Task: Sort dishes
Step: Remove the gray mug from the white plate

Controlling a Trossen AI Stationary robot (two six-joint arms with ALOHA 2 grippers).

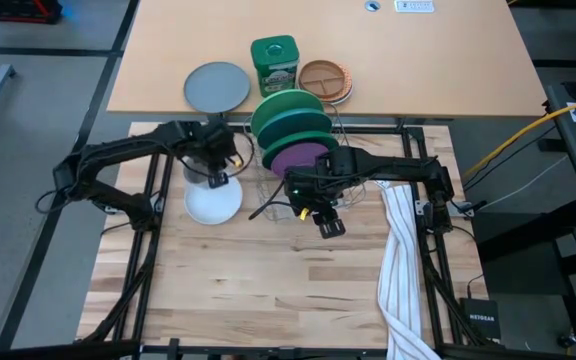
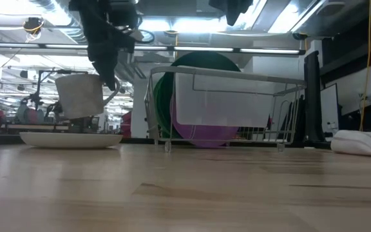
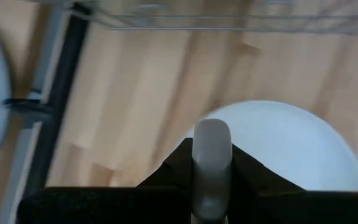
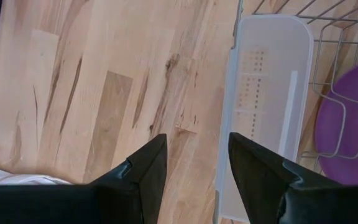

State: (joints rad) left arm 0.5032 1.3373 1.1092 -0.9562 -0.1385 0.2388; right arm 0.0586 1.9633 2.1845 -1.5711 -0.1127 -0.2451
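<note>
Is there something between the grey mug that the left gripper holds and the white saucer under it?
No. In the low view the grey mug hangs just above the white saucer, with only open air between them.

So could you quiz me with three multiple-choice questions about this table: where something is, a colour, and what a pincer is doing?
1. Where is the grey mug?
A. In the wire rack
B. Lifted just above the white saucer
C. On the striped towel

2. What colour is the plate standing nearest the camera's side of the wire rack in the low view?
A. Purple
B. Orange
C. White

3. What is the left pincer doing?
A. Hanging open and empty
B. Gripping the towel
C. Closed on the mug

Answers: 1 B, the low view shows a gap between mug and saucer. 2 A, a purple plate stands before the green ones. 3 C, the left wrist view shows its fingers clamped on the mug's handle.
</note>
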